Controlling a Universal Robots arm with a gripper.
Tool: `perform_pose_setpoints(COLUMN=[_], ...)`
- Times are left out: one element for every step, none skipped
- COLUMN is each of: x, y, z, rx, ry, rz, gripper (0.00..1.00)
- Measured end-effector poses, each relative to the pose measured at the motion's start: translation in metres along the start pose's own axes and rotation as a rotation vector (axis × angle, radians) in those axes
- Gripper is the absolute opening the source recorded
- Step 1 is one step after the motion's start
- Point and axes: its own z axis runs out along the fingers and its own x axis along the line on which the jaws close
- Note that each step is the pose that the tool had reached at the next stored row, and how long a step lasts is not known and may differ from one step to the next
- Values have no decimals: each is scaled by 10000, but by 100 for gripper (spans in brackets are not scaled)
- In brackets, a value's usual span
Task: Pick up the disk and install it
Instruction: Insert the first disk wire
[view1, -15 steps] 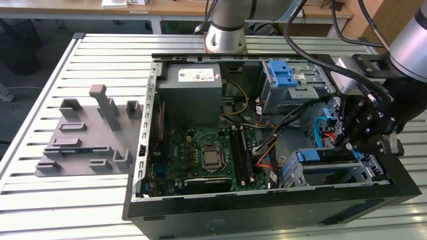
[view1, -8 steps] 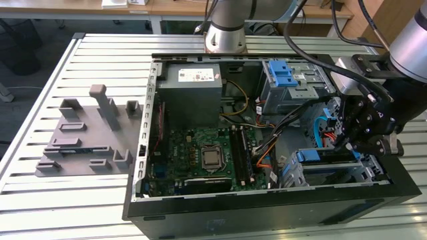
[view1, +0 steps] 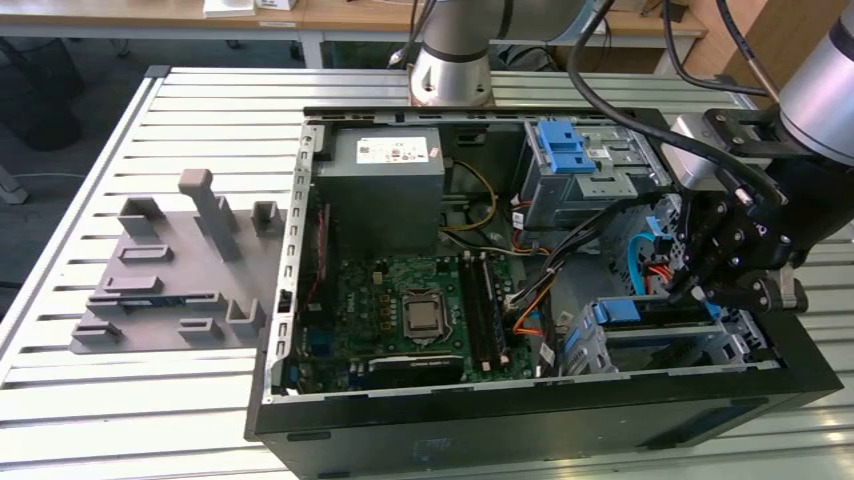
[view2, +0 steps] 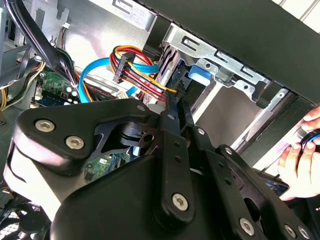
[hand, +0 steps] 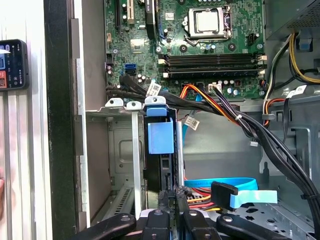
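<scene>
The disk (view1: 649, 313) sits on edge in the drive cage (view1: 721, 345) at the case's front corner, on the exterior view's right. In the first wrist view its blue rail tab (hand: 161, 137) and dark body (hand: 159, 172) stand between the cage's metal walls. My gripper (view1: 691, 292) hangs right over the cage. In both wrist views its fingertips (hand: 164, 196) are pressed close together at the disk's near edge, with that edge clamped between them. In the second wrist view, my gripper (view2: 175, 102) points at the disk's blue tab (view2: 198, 75).
Red, orange and blue cables (hand: 235, 192) run close beside my gripper. The motherboard (view1: 414, 310), a grey power supply (view1: 387, 185) and a blue latch bracket (view1: 567, 150) fill the case. A grey fixture (view1: 174, 270) lies on the slatted table. A person's hand (view2: 300, 155) is outside the case.
</scene>
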Motion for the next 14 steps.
perform_pose_setpoints(x=[0,0,0,0,0,0,0,0,0,1,1,1,1,2], y=[0,0,0,0,0,0,0,0,0,-1,-1,-1,-2,-2], z=[-1,-4,-7,-9,-9,-9,-9,-8,-6,-4,-2,-1,1,2], rx=[0,0,0,0,0,0,0,0,0,0,0,0,0,0], ry=[1,2,3,3,1,0,3,4,4,2,3,3,3,3], rz=[0,0,0,0,0,0,0,0,0,0,0,0,0,0], gripper=[17,17,17,17,17,17,17,17,17,17,17,17,17,17])
